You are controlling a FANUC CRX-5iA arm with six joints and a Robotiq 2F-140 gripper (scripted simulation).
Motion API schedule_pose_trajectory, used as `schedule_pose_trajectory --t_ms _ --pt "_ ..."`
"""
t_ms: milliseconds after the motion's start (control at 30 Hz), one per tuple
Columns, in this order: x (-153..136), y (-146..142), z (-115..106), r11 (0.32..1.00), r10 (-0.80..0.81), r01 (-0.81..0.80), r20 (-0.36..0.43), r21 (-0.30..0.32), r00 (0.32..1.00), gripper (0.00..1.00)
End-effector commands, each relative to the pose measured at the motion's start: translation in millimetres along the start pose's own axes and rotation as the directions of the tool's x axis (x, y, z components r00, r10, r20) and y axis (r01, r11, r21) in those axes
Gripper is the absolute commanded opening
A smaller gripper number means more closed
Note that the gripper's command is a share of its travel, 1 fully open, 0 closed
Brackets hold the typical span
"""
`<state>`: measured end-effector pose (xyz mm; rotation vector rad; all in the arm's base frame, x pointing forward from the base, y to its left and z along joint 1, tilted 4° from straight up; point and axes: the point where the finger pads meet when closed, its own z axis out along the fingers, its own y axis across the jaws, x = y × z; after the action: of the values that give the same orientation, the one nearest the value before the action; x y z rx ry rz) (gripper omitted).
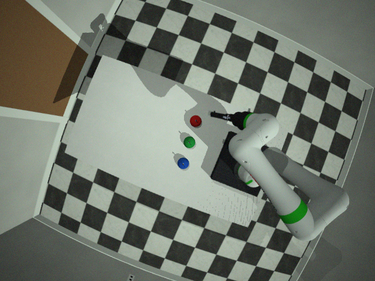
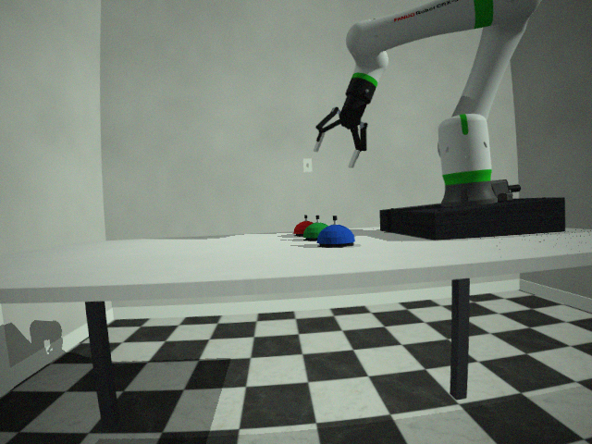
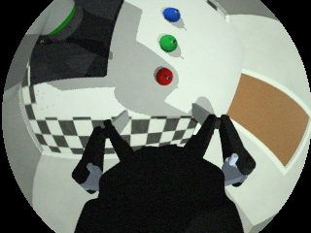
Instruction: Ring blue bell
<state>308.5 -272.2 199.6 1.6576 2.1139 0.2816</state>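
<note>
The blue bell (image 1: pixel 183 163) (image 2: pixel 336 236) (image 3: pixel 171 15) stands upright on the white table (image 1: pixel 120 120) (image 2: pixel 191 267), at one end of a row of three. Its black button (image 2: pixel 334 217) stands up above the dome, with nothing touching it. The green bell (image 1: pixel 189 140) (image 2: pixel 314 232) (image 3: pixel 168 43) is in the middle, and the red bell (image 1: pixel 195 120) (image 2: pixel 301 228) (image 3: pixel 163 76) is at the other end. My gripper (image 1: pixel 220 117) (image 2: pixel 334 156) (image 3: pixel 159 112) is open and empty, tilted, high above the table. It is nearest the red bell's side in the top view and farthest from the blue bell.
The arm's black base block (image 1: pixel 222 164) (image 2: pixel 501 219) stands on the table beside the row of bells. The green and red bells stand between the gripper's side and the blue bell, with gaps between the domes. The arm's shadow falls around the red bell.
</note>
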Motion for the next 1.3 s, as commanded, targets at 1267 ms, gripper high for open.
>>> schedule_pose_trajectory --t_ms 1267 --pt "301.9 154.6 78.4 0.931 0.2 -0.129 -0.183 0.34 0.963 1.0"
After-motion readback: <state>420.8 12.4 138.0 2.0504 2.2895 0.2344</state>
